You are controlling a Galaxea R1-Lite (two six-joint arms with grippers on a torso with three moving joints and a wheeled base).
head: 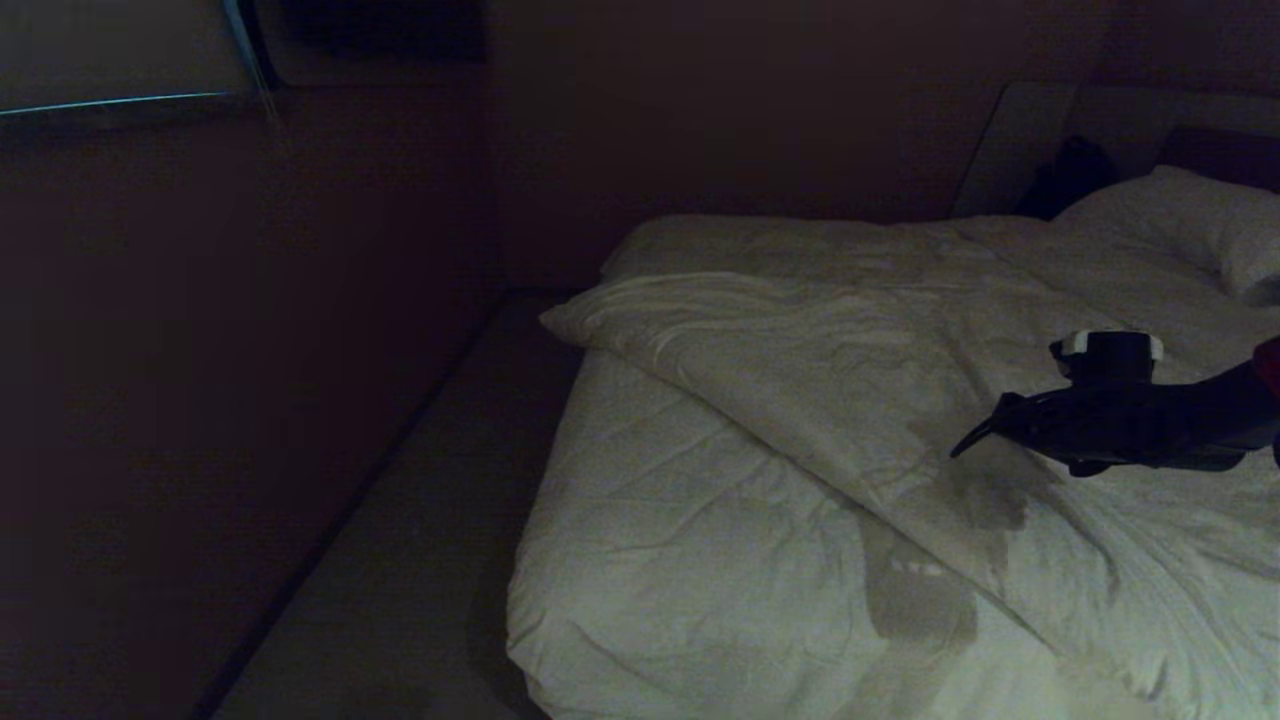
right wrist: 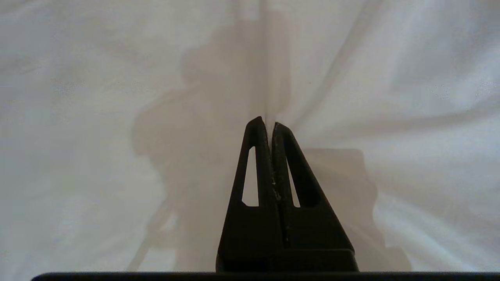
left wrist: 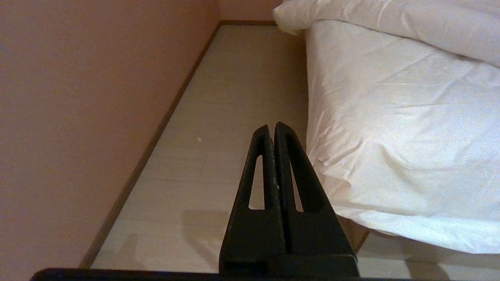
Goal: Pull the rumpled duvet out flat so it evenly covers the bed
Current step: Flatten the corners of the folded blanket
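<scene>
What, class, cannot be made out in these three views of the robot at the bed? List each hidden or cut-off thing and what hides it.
- Duvet: its right and near parts are cut off by the head view's edges.
- Right pincer: how much of the duvet it pinches; its closed tips hide the fabric between them.
- Bed: its base is hidden under the hanging sheet in the left wrist view.
- Left pincer: outside the head view entirely.
- Pillow: cut off by the head view's right edge.

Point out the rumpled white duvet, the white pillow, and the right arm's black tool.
Rumpled white puffy duvet [head: 800,340], head view, its folded-back upper layer.
White rectangular pillow [head: 1190,225], head view, its top face.
Right arm's black tool [head: 962,447], head view, its closed tips.
</scene>
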